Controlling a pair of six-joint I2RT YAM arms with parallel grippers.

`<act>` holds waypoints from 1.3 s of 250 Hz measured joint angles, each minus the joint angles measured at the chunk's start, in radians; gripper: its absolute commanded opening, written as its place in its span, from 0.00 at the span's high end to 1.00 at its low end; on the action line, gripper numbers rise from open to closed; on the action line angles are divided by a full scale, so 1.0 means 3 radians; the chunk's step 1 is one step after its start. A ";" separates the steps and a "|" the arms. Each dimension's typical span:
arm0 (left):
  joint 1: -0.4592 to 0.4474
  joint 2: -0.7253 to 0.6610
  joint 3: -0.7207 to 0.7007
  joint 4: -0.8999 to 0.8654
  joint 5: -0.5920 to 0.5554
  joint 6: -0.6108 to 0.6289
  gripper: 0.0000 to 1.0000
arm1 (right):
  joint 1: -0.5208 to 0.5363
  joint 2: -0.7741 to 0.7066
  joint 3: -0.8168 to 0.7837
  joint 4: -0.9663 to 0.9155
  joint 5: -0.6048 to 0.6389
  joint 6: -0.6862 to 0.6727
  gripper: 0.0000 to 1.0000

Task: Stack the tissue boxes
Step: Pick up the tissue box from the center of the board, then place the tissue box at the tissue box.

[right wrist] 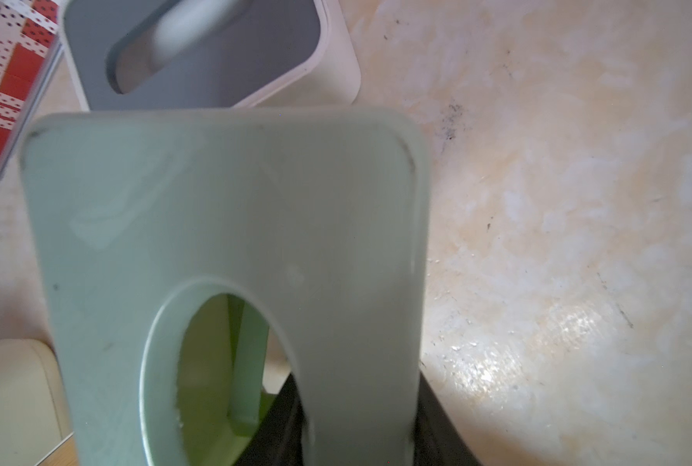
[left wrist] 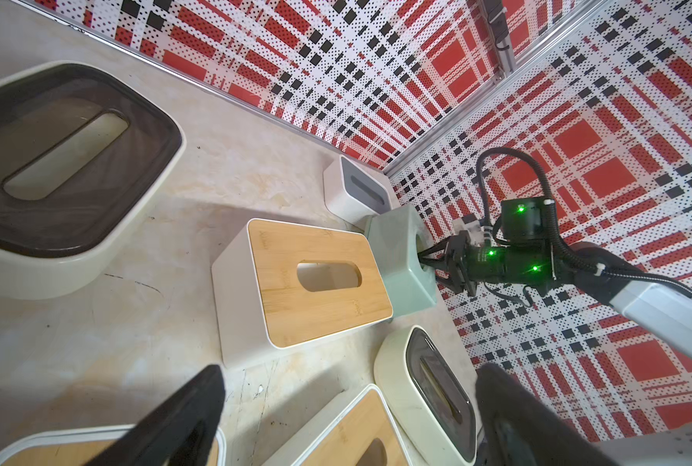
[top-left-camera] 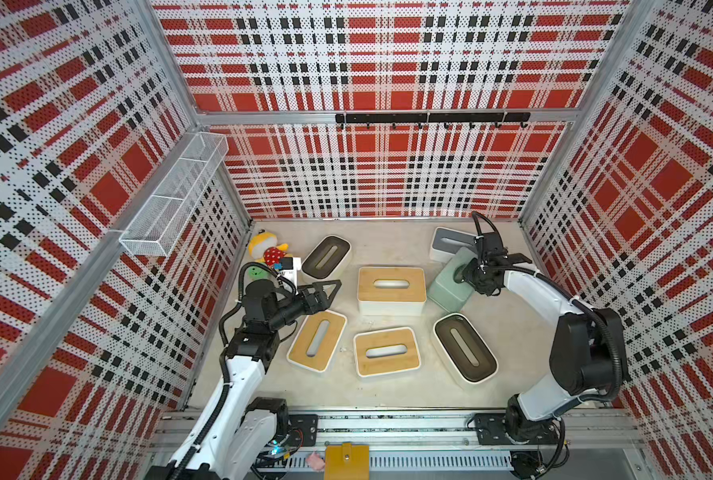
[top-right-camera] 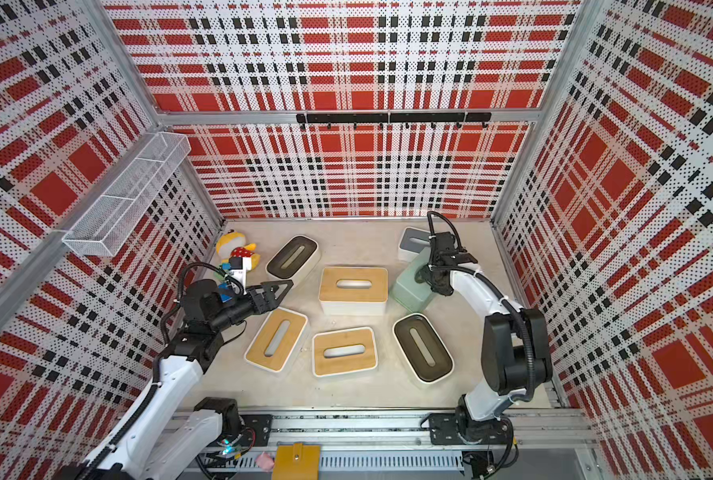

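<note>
Several tissue boxes lie on the beige floor. Three have wood lids: middle [top-left-camera: 391,289], front left [top-left-camera: 317,340], front middle [top-left-camera: 386,351]. Two have dark lids: back left [top-left-camera: 327,257], front right [top-left-camera: 464,353]. A grey-lidded one [top-left-camera: 448,243] stands at the back right. The mint-green box [top-left-camera: 450,291] [right wrist: 231,210] sits tilted between it and the middle wood box. My right gripper [top-left-camera: 460,274] [right wrist: 360,427] is shut on the mint box's lid, pinching the strip between slot and edge. My left gripper [top-left-camera: 331,291] [left wrist: 348,403] hangs open and empty above the front-left wood box.
A yellow-red plush toy [top-left-camera: 265,251], a green disc [top-left-camera: 257,272] and small white and blue items [top-left-camera: 290,270] sit in the back left corner. A wire basket [top-left-camera: 176,195] hangs on the left wall, a hook rail [top-left-camera: 431,118] on the back wall.
</note>
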 measured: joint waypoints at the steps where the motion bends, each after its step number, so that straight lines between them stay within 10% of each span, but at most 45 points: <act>1: 0.0000 0.0000 0.0000 0.0000 0.0000 0.0000 0.01 | 0.0000 -0.0008 0.0000 -0.0003 0.0001 -0.0004 0.65; 141: 0.0004 -0.0081 0.0000 0.0000 0.0000 -0.0005 0.01 | 0.0160 -0.0740 0.0401 -0.0525 0.0161 -0.0261 0.68; 325: 0.0020 -0.0207 -0.0020 0.0001 0.0018 -0.0005 0.01 | 0.1672 0.0186 0.1746 -0.1476 0.0792 0.1799 0.64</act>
